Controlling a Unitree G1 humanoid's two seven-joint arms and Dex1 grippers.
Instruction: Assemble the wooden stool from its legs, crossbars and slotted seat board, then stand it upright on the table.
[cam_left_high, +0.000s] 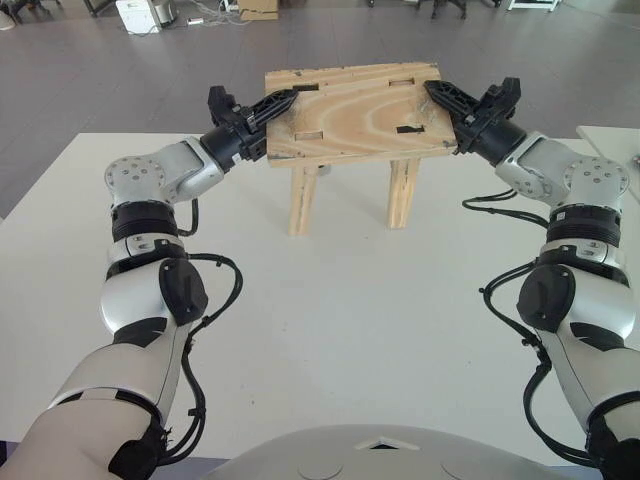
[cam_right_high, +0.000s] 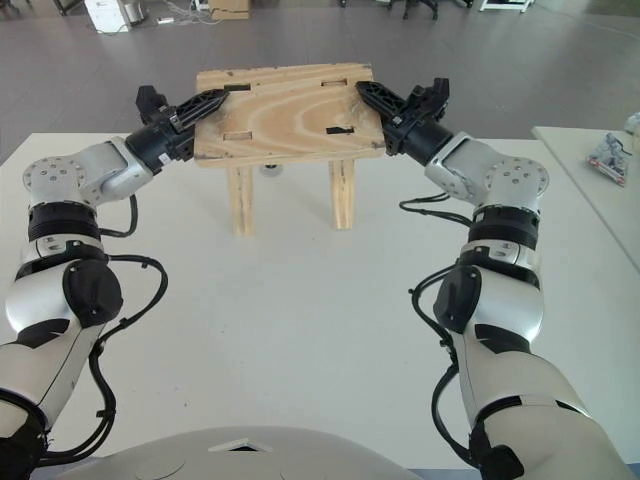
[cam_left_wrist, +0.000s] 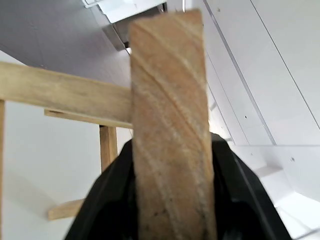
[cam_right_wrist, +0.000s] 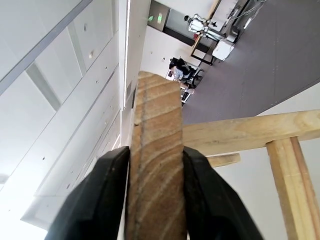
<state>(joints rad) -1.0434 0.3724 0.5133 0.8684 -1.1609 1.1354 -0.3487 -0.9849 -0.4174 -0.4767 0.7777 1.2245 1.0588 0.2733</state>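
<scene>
Left eye view: stool (cam_left_high: 350, 150) assembled, seat (cam_left_high: 355, 108) uppermost, set at 12 o'clock on the table (cam_left_high: 330, 330), toward the far edge. Front legs (cam_left_high: 303, 198) are seen reaching down to the tabletop; full contact cannot be confirmed. The seat's 9 o'clock edge is clamped by the left gripper (cam_left_high: 278, 108), its 3 o'clock edge by the right gripper (cam_left_high: 447, 103); fingers (cam_right_wrist: 107, 200) are pressed against both faces of the board. Step judged: final upright placing. Next, all legs should be settled flat, then both grips eased off evenly so nothing is tipped.
</scene>
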